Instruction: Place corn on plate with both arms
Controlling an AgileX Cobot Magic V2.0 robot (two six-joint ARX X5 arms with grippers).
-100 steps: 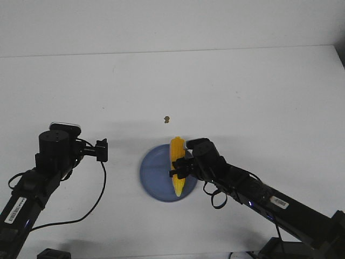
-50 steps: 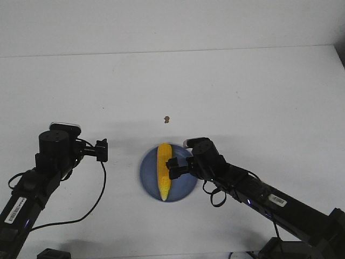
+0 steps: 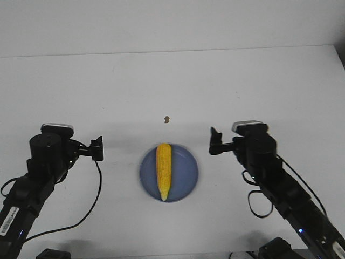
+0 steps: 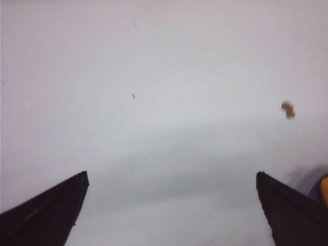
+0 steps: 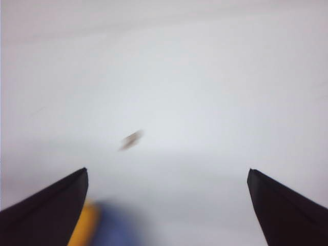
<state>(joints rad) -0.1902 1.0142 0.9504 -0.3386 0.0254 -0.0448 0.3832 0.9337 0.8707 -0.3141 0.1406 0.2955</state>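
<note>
In the front view the corn cob (image 3: 164, 169) lies lengthwise on the periwinkle-blue plate (image 3: 185, 183), its thicker end toward the far rim and its tapered tip at the near rim, slightly left of the plate's middle; nothing grips it. The plate sits on the white table (image 3: 172, 86) between the two arms. The left gripper (image 3: 97, 148) hangs to the left of the plate, apart from it, and the right gripper (image 3: 215, 141) hangs to the right, also apart; from this angle the spread of either one's fingers is hard to judge. A tiny brown speck (image 3: 167, 118) lies on the table beyond the plate. In the left wrist view the left gripper (image 4: 171, 212) shows two dark fingertips (image 4: 46, 215) set wide apart with only bare table between them; the speck (image 4: 288, 109) and a sliver of the plate with the corn (image 4: 325, 188) show at one edge. In the right wrist view, which is blurred, the right gripper (image 5: 166, 207) likewise has its fingertips (image 5: 287, 210) spread wide around nothing, with the smeared speck (image 5: 131, 139), the corn (image 5: 84, 225) and the plate (image 5: 115, 228) near one finger.
</note>
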